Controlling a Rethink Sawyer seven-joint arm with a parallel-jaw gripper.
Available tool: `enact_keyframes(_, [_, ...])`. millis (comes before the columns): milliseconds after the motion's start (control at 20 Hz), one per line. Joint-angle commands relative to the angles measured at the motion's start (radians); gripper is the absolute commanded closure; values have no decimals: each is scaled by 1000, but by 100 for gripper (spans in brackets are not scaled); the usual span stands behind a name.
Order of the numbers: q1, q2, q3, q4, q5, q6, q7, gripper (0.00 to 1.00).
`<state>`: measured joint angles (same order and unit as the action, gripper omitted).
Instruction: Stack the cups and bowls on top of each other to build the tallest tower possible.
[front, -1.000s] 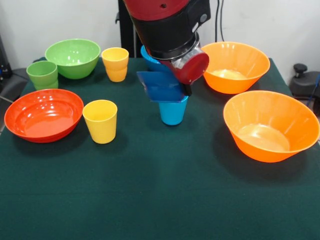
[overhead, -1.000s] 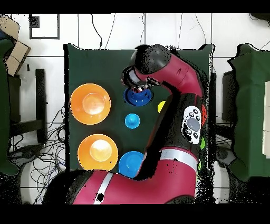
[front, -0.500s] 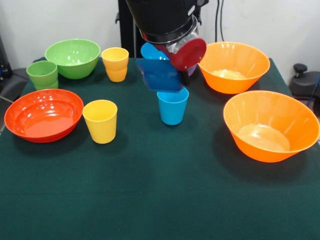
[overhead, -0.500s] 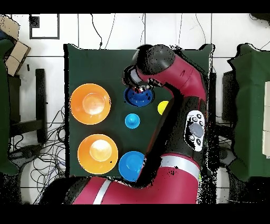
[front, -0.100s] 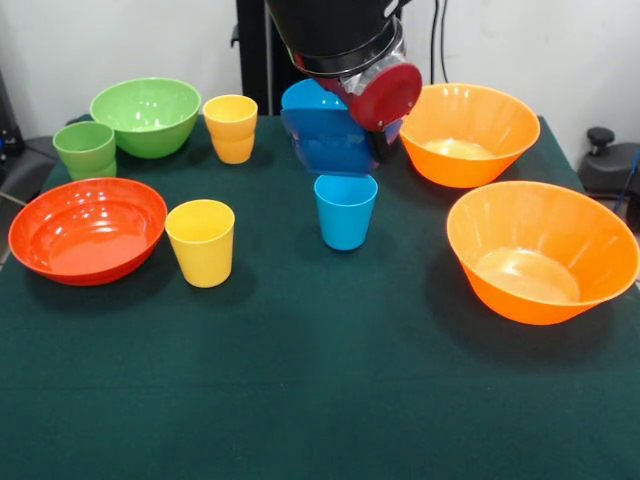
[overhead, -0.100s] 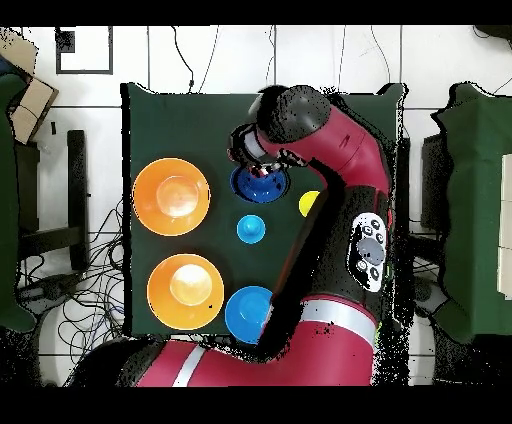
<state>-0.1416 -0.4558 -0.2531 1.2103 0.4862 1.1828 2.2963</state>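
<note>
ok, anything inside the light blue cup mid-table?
Nothing shows inside the light blue cup: the overhead view shows only its own blue interior. The dark blue bowl hangs above and in front of it from the gripper, apart from the cup.

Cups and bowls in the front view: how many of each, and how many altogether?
Cups: 4 (near yellow cup, far yellow cup, green cup, light blue cup)
Bowls: 6 (green bowl, red-orange bowl, near orange bowl, far orange bowl, light blue bowl, dark blue bowl)
Total: 10
</note>
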Motion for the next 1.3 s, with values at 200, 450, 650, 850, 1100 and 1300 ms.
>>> enact_keyframes(200, [24, 49, 37, 42, 3, 8, 254, 100])
enact_keyframes(450, [28, 58, 27, 26, 7, 36, 297, 100])
enact_keyframes(650, [18, 76, 43, 2, 22, 47, 325, 100])
enact_keyframes(850, [6, 104, 56, -21, 28, 44, 343, 100])
enact_keyframes(1100, [-2, 127, 64, -49, 31, 66, 370, 100])
enact_keyframes(1300, [3, 138, 70, -70, 38, 75, 396, 100])
